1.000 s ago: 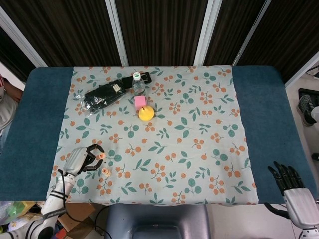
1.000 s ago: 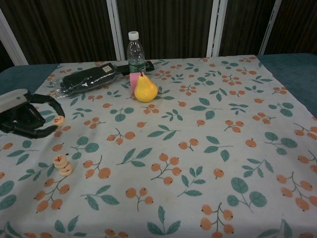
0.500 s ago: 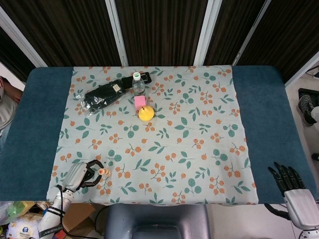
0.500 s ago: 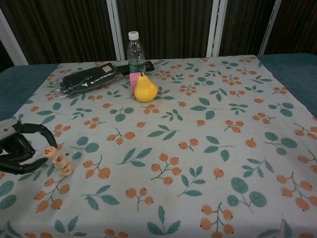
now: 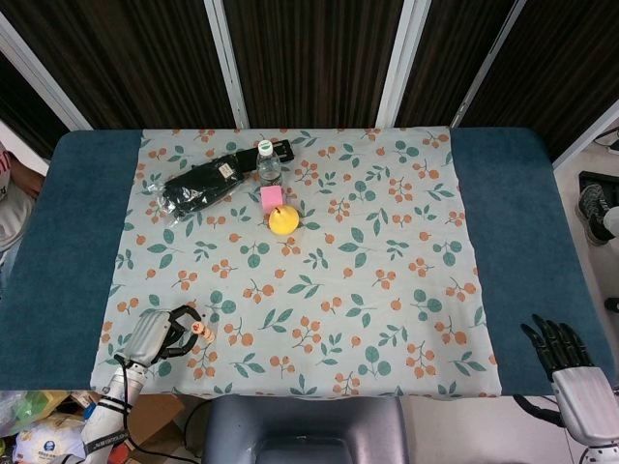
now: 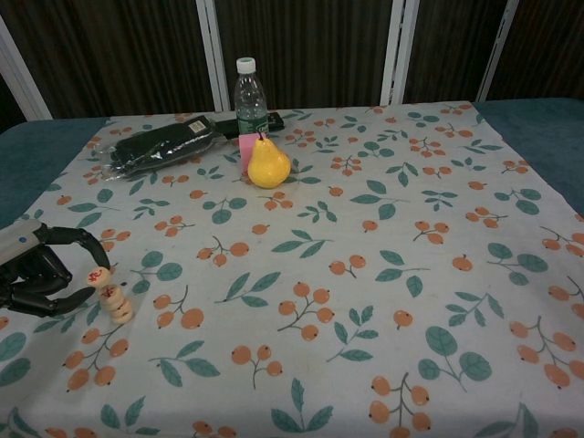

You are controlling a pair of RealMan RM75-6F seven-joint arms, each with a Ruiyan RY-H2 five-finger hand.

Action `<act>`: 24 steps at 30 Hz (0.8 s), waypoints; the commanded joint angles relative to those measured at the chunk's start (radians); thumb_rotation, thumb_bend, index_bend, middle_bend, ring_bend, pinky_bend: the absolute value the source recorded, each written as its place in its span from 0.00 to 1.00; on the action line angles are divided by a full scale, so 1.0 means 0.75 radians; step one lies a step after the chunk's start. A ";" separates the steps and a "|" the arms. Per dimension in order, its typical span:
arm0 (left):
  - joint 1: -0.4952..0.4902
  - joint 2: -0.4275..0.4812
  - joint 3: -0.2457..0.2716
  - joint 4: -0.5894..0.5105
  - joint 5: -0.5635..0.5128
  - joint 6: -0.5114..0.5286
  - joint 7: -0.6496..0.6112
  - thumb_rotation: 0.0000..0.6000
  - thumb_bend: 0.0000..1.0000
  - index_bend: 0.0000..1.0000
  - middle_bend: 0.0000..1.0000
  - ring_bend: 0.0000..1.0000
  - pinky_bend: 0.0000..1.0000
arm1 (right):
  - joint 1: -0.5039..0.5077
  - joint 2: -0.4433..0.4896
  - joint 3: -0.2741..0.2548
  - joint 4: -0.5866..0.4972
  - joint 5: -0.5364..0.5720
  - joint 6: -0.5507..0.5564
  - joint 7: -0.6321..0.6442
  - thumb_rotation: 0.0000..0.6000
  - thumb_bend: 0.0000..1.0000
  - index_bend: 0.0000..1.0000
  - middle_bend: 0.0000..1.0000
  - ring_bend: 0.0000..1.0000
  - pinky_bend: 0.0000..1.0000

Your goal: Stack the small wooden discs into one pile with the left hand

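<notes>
The table (image 5: 522,203) is covered in the middle by a leaf-printed cloth (image 5: 387,242). At the cloth's far side a black bag (image 6: 160,146), a bottle (image 6: 247,96), a pear (image 6: 268,164) and a pink block (image 5: 272,198) are grouped, well apart from the work.

The left hand (image 6: 41,278) is held low over the near left corner of the cloth, and a disc (image 6: 96,275) is pinched between its thumb and a curled finger. The right hand (image 5: 571,372) is seen off the near right edge of the table, its fingers apart and nothing in them; it is far from the discs, so the left hand is much the nearer.

The pile (image 6: 117,307) stands on the cloth just right of the left hand, toward the table's middle. The held disc is seen at the pile's top, slightly to its left and tilted; whether it already touches the top disc cannot be told. The placing is judged to turn on this: the disc must be brought level and centred over the upright pile before it is let go, or the pile may be toppled.
</notes>
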 commanded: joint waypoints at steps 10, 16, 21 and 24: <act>0.000 -0.011 0.010 0.008 0.003 -0.012 0.006 1.00 0.39 0.46 1.00 1.00 1.00 | -0.001 0.000 0.000 0.000 0.000 0.003 0.001 1.00 0.10 0.00 0.00 0.00 0.00; -0.003 -0.016 0.006 0.009 -0.003 -0.018 0.015 1.00 0.39 0.45 1.00 1.00 1.00 | -0.001 0.000 -0.001 0.001 0.000 0.003 0.002 1.00 0.10 0.00 0.00 0.00 0.00; -0.003 -0.011 0.014 0.008 0.003 -0.023 0.019 1.00 0.39 0.43 1.00 1.00 1.00 | -0.001 0.000 -0.001 0.001 -0.001 0.003 0.001 1.00 0.10 0.00 0.00 0.00 0.00; -0.005 -0.006 0.019 0.007 0.003 -0.031 0.027 1.00 0.40 0.41 1.00 1.00 1.00 | -0.002 0.000 -0.001 0.001 0.000 0.004 0.002 1.00 0.10 0.00 0.00 0.00 0.00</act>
